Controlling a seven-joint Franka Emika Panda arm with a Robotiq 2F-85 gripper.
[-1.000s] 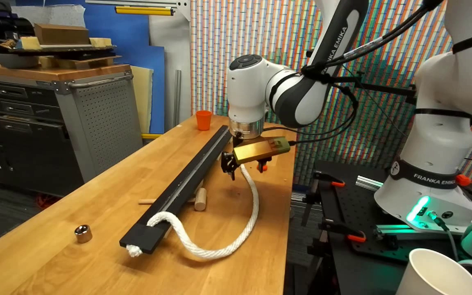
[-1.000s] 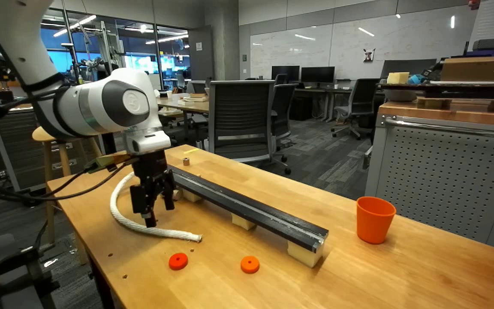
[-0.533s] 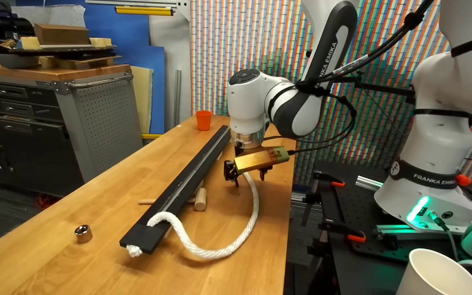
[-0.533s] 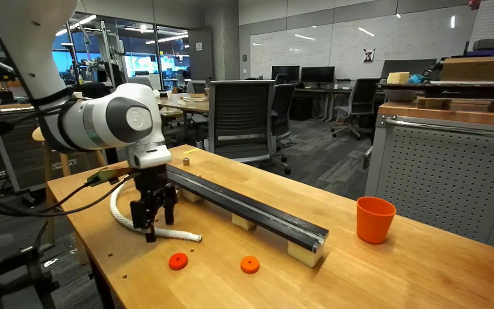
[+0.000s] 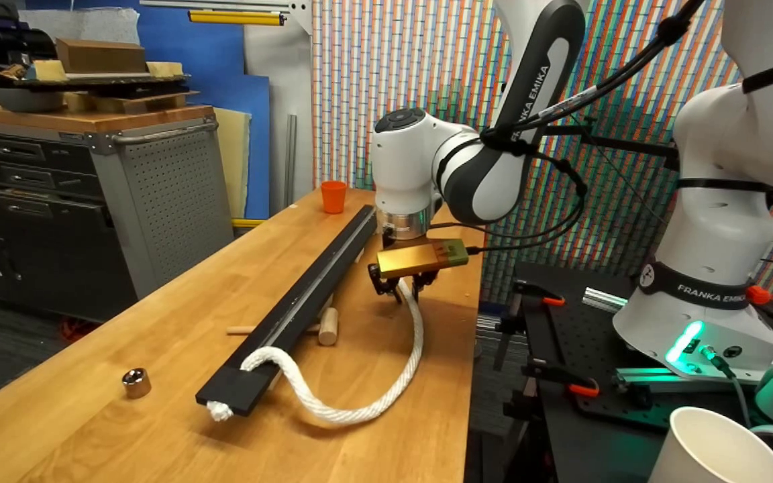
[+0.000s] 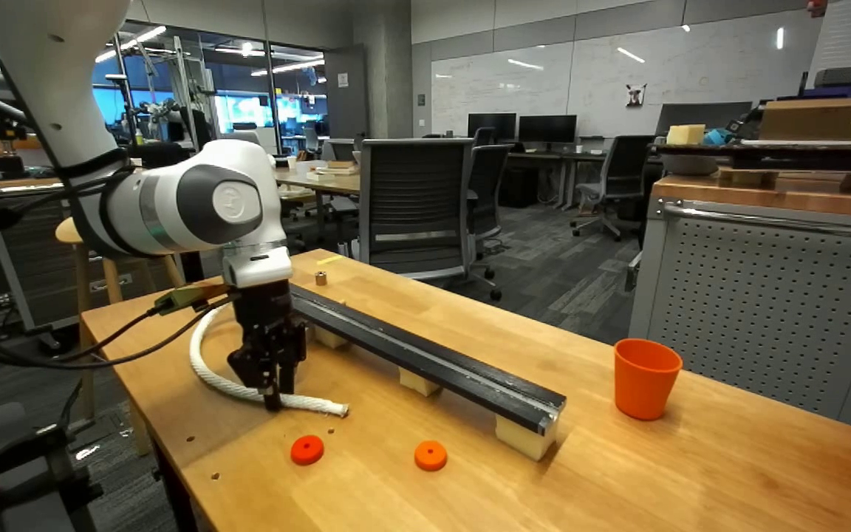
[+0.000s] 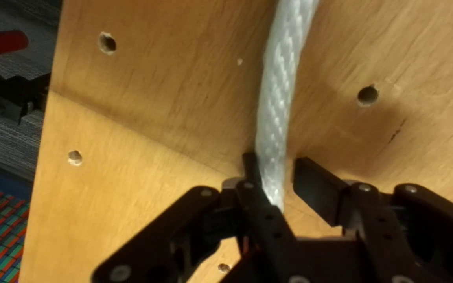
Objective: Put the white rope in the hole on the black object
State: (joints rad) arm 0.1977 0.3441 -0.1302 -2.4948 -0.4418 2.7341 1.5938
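Since earlier, drew black fingers (image 7: pixel 316 189) closer astride thick white rope (image 7: pixel 275 98). Slightly parted, gripping nothing; should pinch across long axis.

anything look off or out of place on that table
Two mild oddities, no spill: a frayed white tuft pokes from the end of the black bar, probably part of the white rope; and a wooden mallet lies with its handle beneath the bar, as if left there.
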